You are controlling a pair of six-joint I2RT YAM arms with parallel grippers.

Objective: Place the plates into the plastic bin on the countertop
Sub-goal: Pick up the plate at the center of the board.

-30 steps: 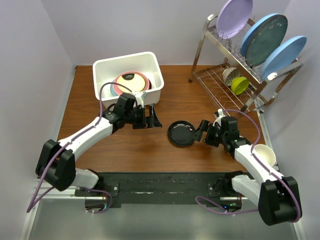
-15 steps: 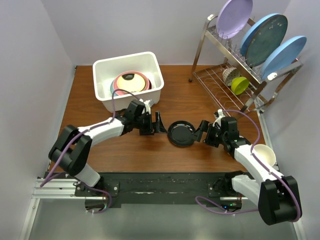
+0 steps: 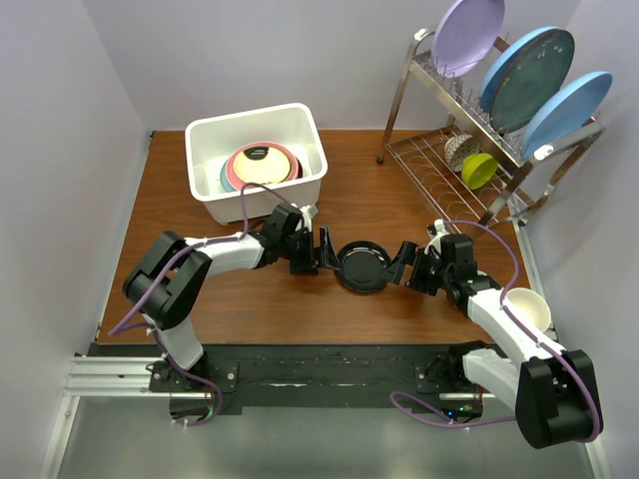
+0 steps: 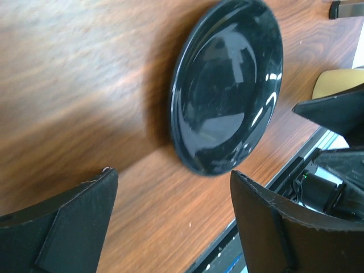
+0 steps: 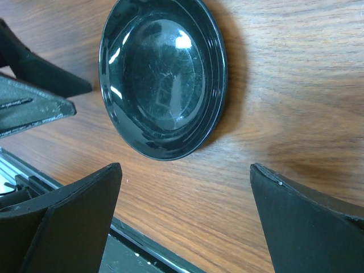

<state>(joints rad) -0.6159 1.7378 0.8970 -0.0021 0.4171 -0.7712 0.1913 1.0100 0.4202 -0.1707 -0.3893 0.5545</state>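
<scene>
1. Centrally, a small black plate (image 3: 363, 266) lies flat and face up on the brown wood-grain surface (image 3: 250, 299), slightly nearer the near edge than the far one. Its glossy well shows in the left wrist view (image 4: 227, 85) and in the right wrist view (image 5: 162, 79).
2. Left claw (image 3: 318, 254): positioned just beside the left rim of the black plate. Its jaws stand wide apart and grip nothing. In the left wrist view (image 4: 170, 176) both fingertips are clear of the plate rim, with bare wood between them.
3. Right claw (image 3: 402, 264): positioned just beside the right rim of the same plate. Its jaws are spread fully and hold nothing. In the right wrist view (image 5: 185, 168) the plate lies ahead of the fingertips, apart from both.
4. White plastic bin (image 3: 300, 125): stands towards the far-left corner of the surface. It contains a stack of plates (image 3: 262, 163); the top one is cream with a maroon rim, and pink and pale blue edges show beneath it.
5. Chrome dish rack (image 3: 439, 170): stands at the far-right corner. It carries an upright lilac plate (image 3: 467, 32), two upright blue plates (image 3: 527, 65) and a yellow-green cup (image 3: 479, 170).
</scene>
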